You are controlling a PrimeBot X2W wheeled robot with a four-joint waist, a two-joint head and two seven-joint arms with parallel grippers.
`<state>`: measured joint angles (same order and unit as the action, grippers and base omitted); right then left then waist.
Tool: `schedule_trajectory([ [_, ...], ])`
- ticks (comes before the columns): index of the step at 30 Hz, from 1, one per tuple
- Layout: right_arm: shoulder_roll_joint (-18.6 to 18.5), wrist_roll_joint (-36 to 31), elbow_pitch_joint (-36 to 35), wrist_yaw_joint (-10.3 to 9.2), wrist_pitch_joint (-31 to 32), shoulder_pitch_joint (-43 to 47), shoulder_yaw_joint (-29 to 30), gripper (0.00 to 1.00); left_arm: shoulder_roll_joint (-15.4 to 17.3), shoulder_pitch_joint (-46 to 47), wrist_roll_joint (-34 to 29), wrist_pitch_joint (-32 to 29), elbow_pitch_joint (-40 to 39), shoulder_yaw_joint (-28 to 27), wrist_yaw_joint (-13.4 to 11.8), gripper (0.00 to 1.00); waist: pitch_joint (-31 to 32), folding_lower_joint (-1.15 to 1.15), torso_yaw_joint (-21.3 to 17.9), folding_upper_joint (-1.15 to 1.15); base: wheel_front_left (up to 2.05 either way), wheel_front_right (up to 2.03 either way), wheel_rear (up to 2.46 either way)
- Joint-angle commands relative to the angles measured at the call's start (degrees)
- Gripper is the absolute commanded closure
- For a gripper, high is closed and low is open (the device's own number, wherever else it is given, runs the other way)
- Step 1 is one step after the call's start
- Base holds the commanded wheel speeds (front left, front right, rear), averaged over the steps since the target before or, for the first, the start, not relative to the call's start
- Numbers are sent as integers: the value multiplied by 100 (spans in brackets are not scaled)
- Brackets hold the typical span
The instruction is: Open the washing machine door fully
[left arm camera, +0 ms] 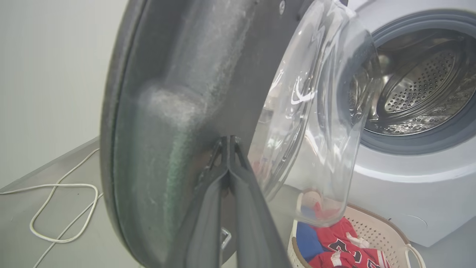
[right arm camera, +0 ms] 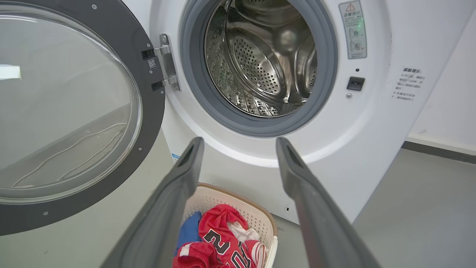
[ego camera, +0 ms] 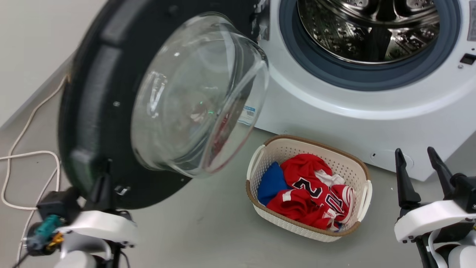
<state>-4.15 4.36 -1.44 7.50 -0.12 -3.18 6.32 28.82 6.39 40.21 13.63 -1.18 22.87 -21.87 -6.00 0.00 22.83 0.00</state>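
Observation:
The washing machine [ego camera: 334,108] [right arm camera: 372,130] is white, its steel drum [ego camera: 372,29] exposed inside a grey-blue ring. The washing machine door [ego camera: 93,111] [left arm camera: 167,93] [right arm camera: 152,111], a black disc with a bulging glass bowl [ego camera: 193,96], is swung out to the left on its hinge [right arm camera: 167,63]. My left gripper [ego camera: 106,175] [left arm camera: 228,141] is shut, fingertips pressed against the door's black inner face near its lower edge, with nothing held between them. At the lower right, my right gripper [ego camera: 420,167] [right arm camera: 240,143] hangs open and empty, in front of the machine and apart from it.
A white laundry basket [ego camera: 282,221] [right arm camera: 260,219] with red and blue clothes stands on the grey floor in front of the machine, just right of the door. A white cable [ego camera: 29,154] [left arm camera: 63,186] loops on the floor at the left, by the wall.

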Motion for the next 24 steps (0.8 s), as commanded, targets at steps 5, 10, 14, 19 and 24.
schedule_trajectory([
  [5, -124, -2, -186, -1, 111, -158, -29, 0, 300, 161, 333, 84, 413, -604, 259, 100, -270, 0, -224, 0, 0, 0, 0],
  [10, -202, 11, -269, -1, 181, -248, -41, 0, 485, 421, 649, 132, 873, -1114, 609, 100, -500, 0, -392, 0, 0, 0, 0],
  [14, -239, 33, -287, -1, 198, -312, -28, 0, 630, 619, 786, 139, 1272, -1437, 938, 100, -638, 0, -496, 0, 0, 0, 0],
  [19, -265, 40, -272, -1, 189, -395, -6, 0, 753, 896, 840, 153, 1741, -1663, 1238, 100, -721, 0, -583, 0, 0, 0, 0],
  [24, -237, 44, -220, -1, 164, -400, -16, 0, 781, 1080, 847, 161, 2137, -1808, 1394, 100, -699, 0, -655, 0, 0, 0, 0],
])
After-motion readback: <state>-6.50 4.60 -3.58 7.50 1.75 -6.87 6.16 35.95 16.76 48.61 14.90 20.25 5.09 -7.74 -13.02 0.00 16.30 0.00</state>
